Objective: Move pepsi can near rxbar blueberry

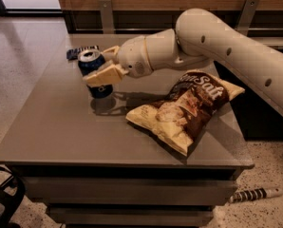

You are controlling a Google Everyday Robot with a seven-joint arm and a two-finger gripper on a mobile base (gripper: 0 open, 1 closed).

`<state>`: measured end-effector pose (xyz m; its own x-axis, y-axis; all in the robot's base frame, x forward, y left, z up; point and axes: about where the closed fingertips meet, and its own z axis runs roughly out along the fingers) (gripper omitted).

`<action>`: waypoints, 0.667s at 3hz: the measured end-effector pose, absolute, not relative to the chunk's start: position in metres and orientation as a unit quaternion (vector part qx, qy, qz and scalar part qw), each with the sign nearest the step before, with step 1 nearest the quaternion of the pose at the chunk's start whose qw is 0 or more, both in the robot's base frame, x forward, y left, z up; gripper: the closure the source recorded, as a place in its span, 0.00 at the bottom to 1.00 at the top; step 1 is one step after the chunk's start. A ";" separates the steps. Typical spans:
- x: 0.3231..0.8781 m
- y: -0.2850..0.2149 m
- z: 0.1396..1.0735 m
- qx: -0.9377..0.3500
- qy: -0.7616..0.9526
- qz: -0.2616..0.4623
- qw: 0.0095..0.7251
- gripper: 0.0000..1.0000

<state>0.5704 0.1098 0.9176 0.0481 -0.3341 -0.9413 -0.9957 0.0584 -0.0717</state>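
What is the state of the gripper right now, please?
Gripper: closed, holding the pepsi can, over the table's far left part, just in front of the rxbar blueberry.

The gripper (96,64) is at the far left of the bench (56,132), clasping the pepsi can (101,90). Its near finger (103,75) covers the can's middle, hiding the lettering. The can's base is clear of the bench. At 11 o'clock from the can, the rxbar blueberry (77,53) is partly hidden behind it, its print too small to read. The arm (236,46) is cut off at the 3 o'clock edge. A dark object (4,198) at 7 o'clock is cropped and unidentifiable.
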 end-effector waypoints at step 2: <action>0.732 0.042 0.921 -0.484 0.641 0.310 0.508 1.00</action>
<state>0.7317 0.0422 0.9208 -0.0146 -0.3069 -0.9516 -0.9359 0.3392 -0.0950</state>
